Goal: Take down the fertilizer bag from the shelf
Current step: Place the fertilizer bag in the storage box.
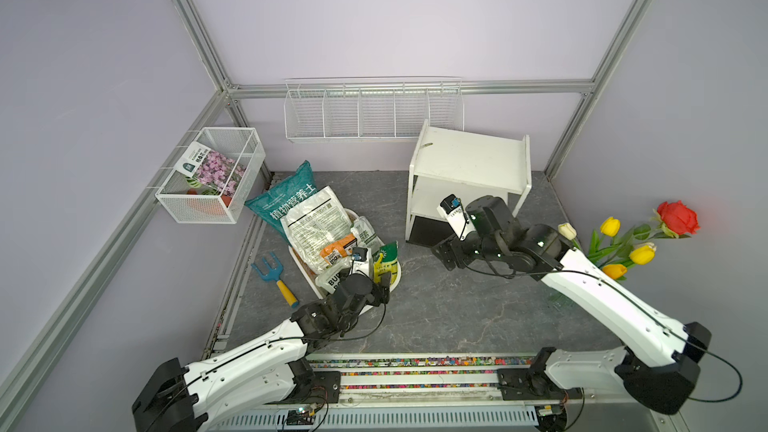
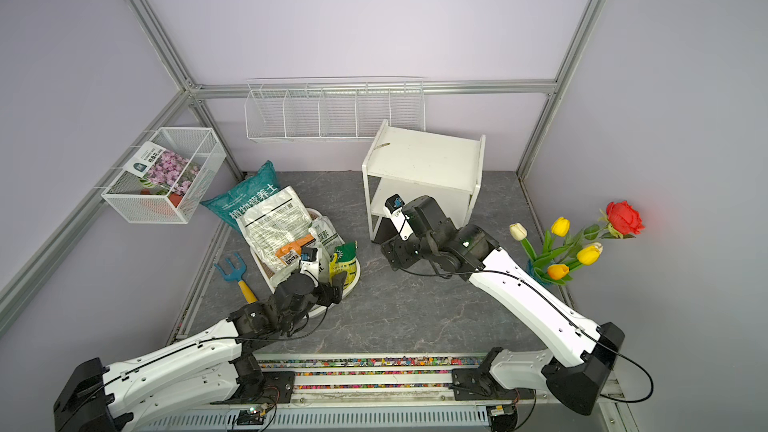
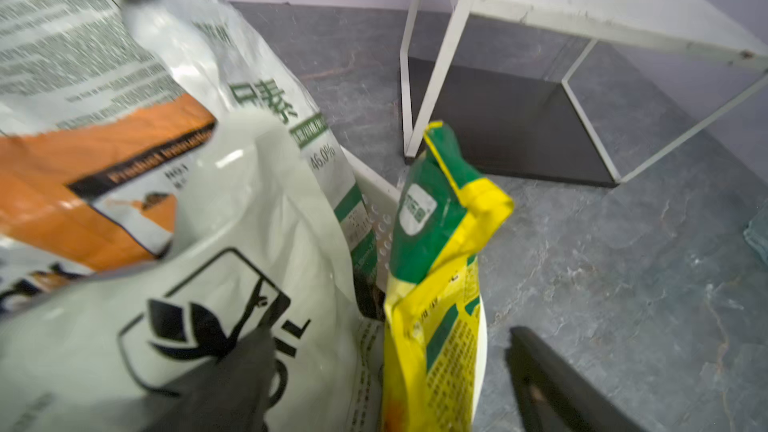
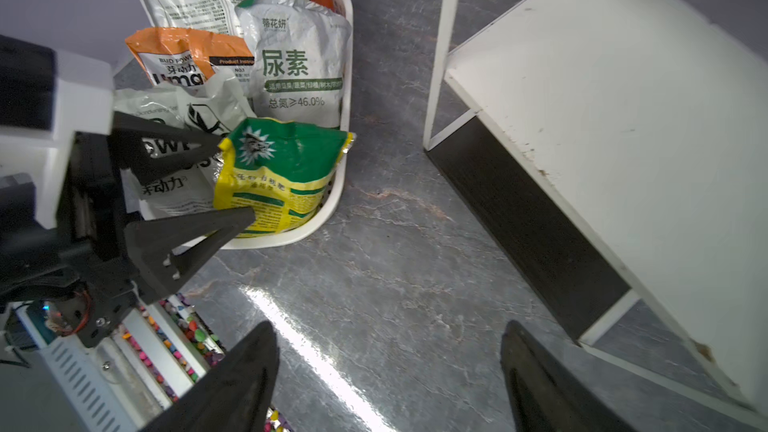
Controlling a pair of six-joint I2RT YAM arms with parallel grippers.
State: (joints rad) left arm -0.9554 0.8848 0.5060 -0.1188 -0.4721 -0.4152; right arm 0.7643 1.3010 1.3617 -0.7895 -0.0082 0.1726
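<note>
The fertilizer bag point(image 1: 386, 257) point(image 2: 344, 257), yellow and green, stands upright at the near corner of a white tub point(image 4: 291, 241) on the table. My left gripper point(image 1: 376, 280) point(image 3: 390, 330) is open and straddles the bag point(image 3: 436, 243) point(image 4: 282, 172); neither finger presses it. One finger overlaps a white bag and the other hangs outside the tub over the table. The shelf point(image 1: 469, 160) point(image 2: 424, 155) point(image 4: 602, 118) stands at the back right with both white boards bare. My right gripper point(image 1: 442, 253) point(image 4: 388, 351) is open and empty over the table, in front of the shelf's dark base.
The tub also holds several other bags: white, orange and a teal soil bag point(image 1: 286, 201). A blue hand rake point(image 1: 270, 274) lies left of it. A wire-mesh basket point(image 1: 212, 176) hangs on the left wall, a wire rack point(image 1: 374, 114) on the back wall. Flowers point(image 1: 623, 243) stand at the right.
</note>
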